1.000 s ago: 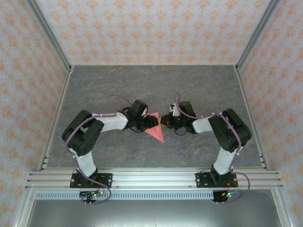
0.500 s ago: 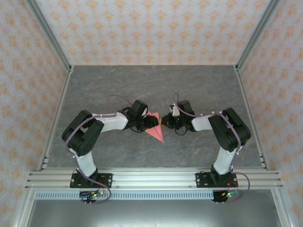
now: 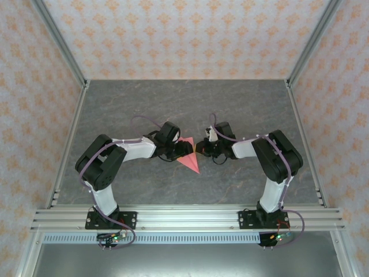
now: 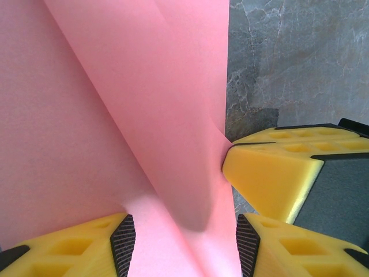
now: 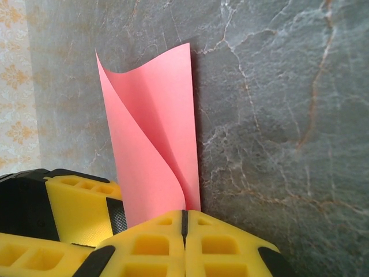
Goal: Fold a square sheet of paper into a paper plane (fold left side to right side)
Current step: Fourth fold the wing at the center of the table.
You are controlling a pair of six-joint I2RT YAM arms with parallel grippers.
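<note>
A grey marbled bench (image 3: 127,104) seen from above, with patterned walls on three sides. Two robot arms are bolted at its near edge. The left arm (image 3: 104,164) and the right arm (image 3: 277,158) both bend inward, and their tips meet about midway between the left and right edges, a little closer to the near edge than the far one.

Between the tips lies the pink-red paper (image 3: 189,158), folded to a narrow triangle with its sharp point aimed at the near edge.

The left fingers (image 3: 184,148) stand about half apart over the paper's left side. In the left wrist view, pink paper with a raised fold runs between the two black pads, and neither pad presses on it.

The right fingers (image 3: 199,149) are closed together on the paper's right edge. In the right wrist view the seam between them shows no gap, and two curled layers of paper rise out of it, with the upper corner bending away. In the left wrist view their yellow tip touches the paper's edge.
</note>
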